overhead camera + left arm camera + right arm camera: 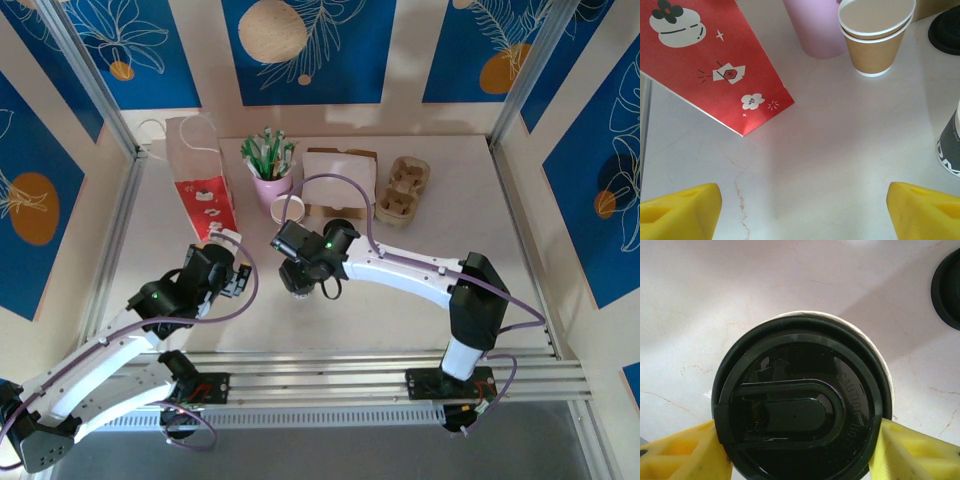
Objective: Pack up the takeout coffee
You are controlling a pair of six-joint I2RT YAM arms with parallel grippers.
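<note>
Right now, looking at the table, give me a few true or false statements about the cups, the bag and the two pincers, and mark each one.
1. The right pincer straddles the lidded takeout coffee. True.
2. The left pincer grips the red bag. False: it is open over bare table, with the bag apart from it.
3. The pink cup holds green-white sticks. True.
4. The stacked tan cups by the pink cup wear a black lid. False: their top is open.
</note>
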